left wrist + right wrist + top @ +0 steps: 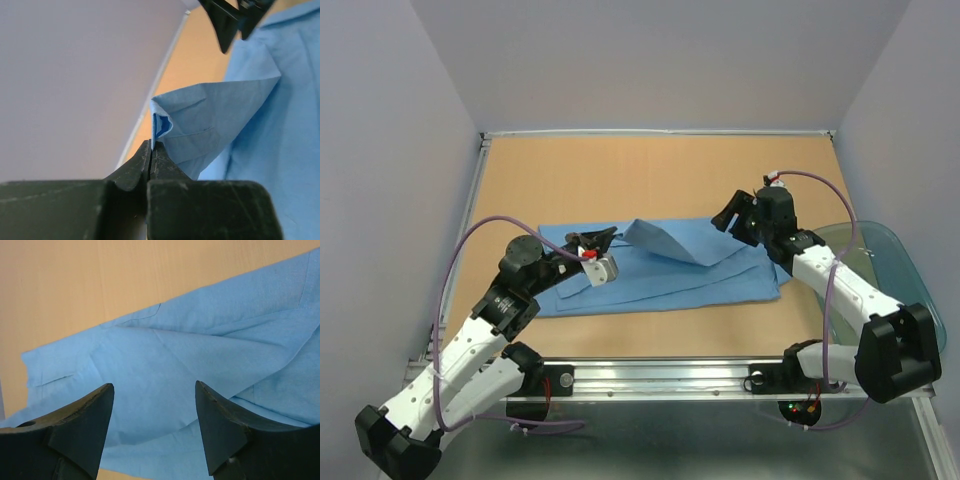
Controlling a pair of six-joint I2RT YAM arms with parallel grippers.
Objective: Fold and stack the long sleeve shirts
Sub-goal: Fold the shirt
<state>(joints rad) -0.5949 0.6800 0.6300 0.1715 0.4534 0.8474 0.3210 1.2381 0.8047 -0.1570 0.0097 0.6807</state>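
A light blue long sleeve shirt (660, 280) lies spread across the middle of the tan table, folded into a long strip. My left gripper (616, 233) is shut on an edge of the shirt (220, 115) and holds a flap of it (668, 243) lifted off the rest. In the left wrist view the cloth edge is pinched between the closed fingertips (159, 150). My right gripper (732, 222) hovers open just past the lifted flap's right end. In the right wrist view its two fingers (102, 400) stand wide apart above the shirt (165, 360), with nothing between them.
A translucent teal plastic tub (895, 265) sits at the table's right edge, beside the right arm. Bare tan table (650, 175) lies behind the shirt, bounded by a white rim and grey walls. The right gripper's black fingers (232, 20) show at the top of the left wrist view.
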